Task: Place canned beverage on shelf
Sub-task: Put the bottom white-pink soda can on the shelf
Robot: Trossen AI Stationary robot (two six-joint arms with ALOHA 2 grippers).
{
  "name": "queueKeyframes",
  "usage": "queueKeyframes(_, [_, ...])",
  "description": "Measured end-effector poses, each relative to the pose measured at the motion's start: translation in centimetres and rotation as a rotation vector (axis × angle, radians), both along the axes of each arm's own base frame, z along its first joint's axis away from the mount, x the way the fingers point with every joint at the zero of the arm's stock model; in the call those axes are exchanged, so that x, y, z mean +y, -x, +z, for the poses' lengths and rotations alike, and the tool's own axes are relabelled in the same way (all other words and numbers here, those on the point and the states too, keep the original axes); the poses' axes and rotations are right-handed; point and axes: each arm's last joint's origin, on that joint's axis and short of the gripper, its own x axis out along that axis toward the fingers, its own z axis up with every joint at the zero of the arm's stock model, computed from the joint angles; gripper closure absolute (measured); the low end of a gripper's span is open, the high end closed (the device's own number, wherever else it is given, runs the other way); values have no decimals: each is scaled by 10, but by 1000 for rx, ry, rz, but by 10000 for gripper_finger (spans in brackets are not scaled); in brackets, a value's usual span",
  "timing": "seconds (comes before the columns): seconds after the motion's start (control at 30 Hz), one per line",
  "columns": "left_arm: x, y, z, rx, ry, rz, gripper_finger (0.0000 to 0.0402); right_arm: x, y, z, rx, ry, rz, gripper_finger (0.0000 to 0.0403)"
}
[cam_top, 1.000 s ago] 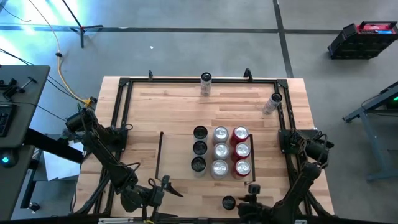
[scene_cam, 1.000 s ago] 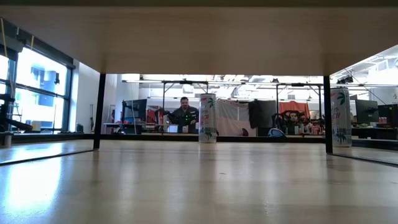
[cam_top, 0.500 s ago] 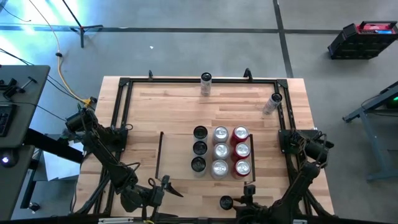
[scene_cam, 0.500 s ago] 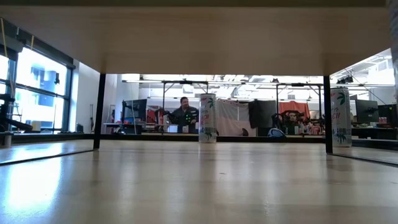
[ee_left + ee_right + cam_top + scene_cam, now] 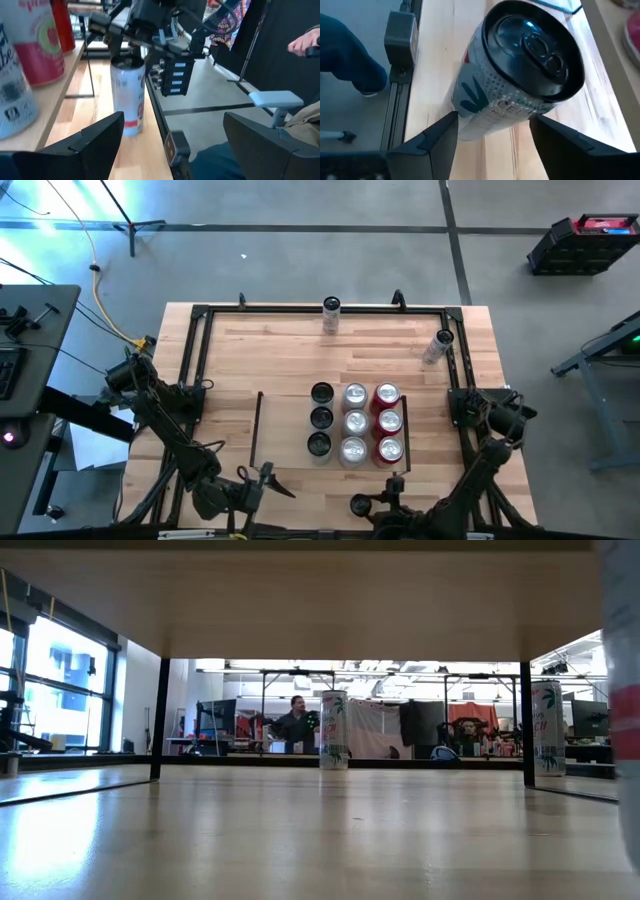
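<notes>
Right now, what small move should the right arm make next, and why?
Probably open the right gripper fully and draw back from the can. The can stands upright at this gripper, outside the shelf, which has a free column beside its nine cans. I cannot tell whether it is gripped, but opening fully first would make drawing back safe either way.

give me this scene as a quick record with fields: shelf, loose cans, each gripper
shelf: nine upright cans in three columns: black-topped, silver, red; the column by the left rail is bare
loose cans: two stand near the far rail
right gripper: near edge of the table, fingers either side of a black-topped can standing outside the shelf
left gripper: open, holds nothing, near edge
</notes>
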Motion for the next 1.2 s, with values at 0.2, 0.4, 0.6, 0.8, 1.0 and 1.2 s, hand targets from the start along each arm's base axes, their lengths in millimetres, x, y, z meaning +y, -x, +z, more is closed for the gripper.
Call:
queueKeyframes(0.2, [-2, -1, 5, -69, -28, -17, 71, -4, -9, 0, 5, 10, 9, 167])
queueKeyframes(0.4, [-7, -6, -5, -95, -54, -30, 71, -3, -7, -1, 51, 8, 49, 166])
queueKeyframes(0.6, [-13, -18, -17, -151, -34, -141, 71, -1, -15, 2, 5, 10, 79, 166])
queueKeyframes(0.8, [-6, -27, -21, -135, -6, -110, 71, -6, -24, 2, -7, 11, 74, 166])
queueKeyframes(1.0, [-3, -31, -22, -128, 0, -107, 71, -10, -29, 3, -19, 21, 52, 166])
queueKeyframes(1.2, [-3, -31, -22, -128, -1, -111, 71, -12, -33, 3, -29, 14, 42, 166])
